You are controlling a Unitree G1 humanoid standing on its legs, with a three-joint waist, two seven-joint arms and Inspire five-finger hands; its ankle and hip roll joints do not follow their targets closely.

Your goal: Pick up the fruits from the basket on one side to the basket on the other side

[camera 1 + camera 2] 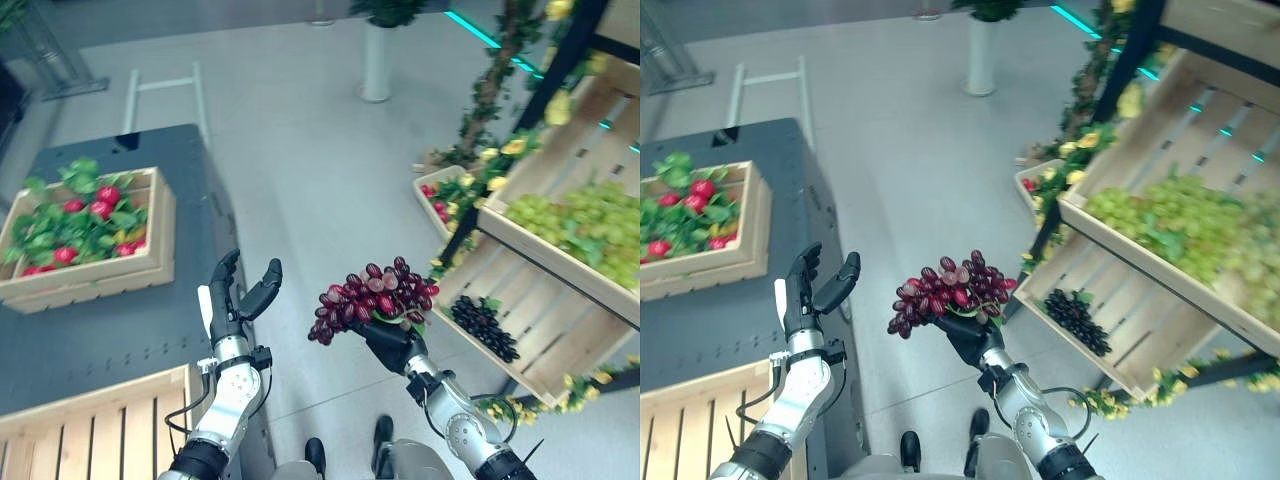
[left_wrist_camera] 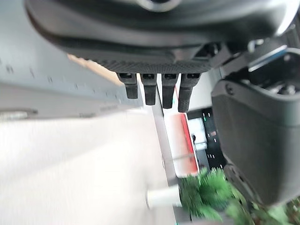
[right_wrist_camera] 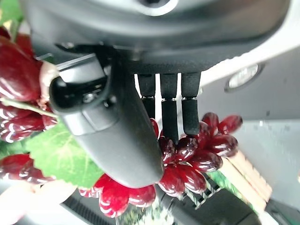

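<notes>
Holding red grapes lengthwise left-right | right hand clamped | left hand fingers apart

I see a white pedestal with a potted plant at the far end of the floor; a white rail frame stands behind the dark table; leafy vines with yellow flowers climb the rack's post.
</notes>
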